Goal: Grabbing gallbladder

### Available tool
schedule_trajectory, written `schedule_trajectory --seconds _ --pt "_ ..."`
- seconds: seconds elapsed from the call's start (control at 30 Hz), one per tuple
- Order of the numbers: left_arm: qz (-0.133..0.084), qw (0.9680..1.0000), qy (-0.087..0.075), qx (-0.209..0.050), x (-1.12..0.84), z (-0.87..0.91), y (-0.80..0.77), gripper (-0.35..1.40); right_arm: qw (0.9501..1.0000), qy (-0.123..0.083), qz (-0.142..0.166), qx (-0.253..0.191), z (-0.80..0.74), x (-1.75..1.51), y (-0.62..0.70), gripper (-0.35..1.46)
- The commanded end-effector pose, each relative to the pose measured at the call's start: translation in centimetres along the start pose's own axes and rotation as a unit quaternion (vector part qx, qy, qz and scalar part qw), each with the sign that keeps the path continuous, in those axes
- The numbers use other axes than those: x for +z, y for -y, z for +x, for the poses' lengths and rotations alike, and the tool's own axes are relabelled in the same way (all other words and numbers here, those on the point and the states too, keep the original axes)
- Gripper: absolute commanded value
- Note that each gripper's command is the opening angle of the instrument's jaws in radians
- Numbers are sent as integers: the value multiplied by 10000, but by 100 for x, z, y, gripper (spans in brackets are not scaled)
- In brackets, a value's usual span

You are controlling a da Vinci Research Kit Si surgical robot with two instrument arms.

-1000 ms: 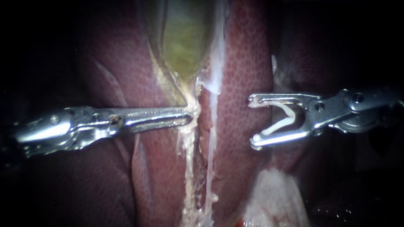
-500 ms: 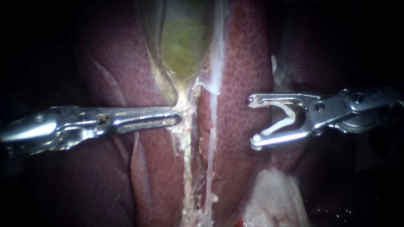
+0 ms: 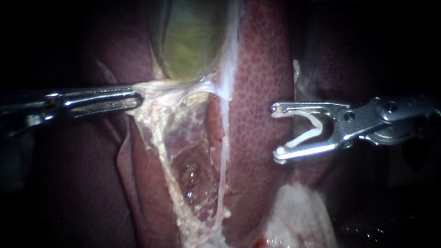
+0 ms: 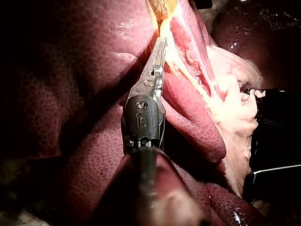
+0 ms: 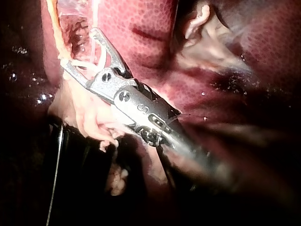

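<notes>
Darkness closes in around the edges of the endoscope view, and mottled red-brown liver (image 3: 262,69) fills the lit middle.

At the left edge, a little above mid-height, the left instrument (image 3: 133,98) comes in level. Its jaws lie narrow, clamped on the pale lower end of the gallbladder (image 3: 190,41). The yellow-green body of the gallbladder sits at the upper middle of the frame, between two folds of liver. From the clamped end a pale web of tissue (image 3: 170,138) spreads taut, down towards the bottom middle. It is thin enough to show a wet red hollow behind it. Just right of the web a white strand (image 3: 223,138) runs from the top of the frame down to the same low point.

At the right, at mid-height, the right instrument (image 3: 275,133) comes in from the right edge. Its jaws stand wide and carry a white clip (image 3: 312,131), bent in a V, with one leg against each jaw. The tips lie over liver, well apart from the strand and the gallbladder. Below them, at the lower right, sits a pale fatty lump (image 3: 298,216).

The left wrist view shows the left instrument's jaws together, with yellow tissue at their tip. The right wrist view shows the right instrument's jaws spread around the clip, with pale tissue beside and under them.
</notes>
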Motion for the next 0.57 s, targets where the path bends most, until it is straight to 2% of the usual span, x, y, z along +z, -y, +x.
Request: schedule_trajectory --seconds 0.03,0.57 --pt "-20 10000 4 6 0 0 3 -35 10000 1 -2 0 0 0 0 55" --pt "-50 10000 8 13 -1 4 8 -35 10000 1 -5 1 -1 1 -1 55"
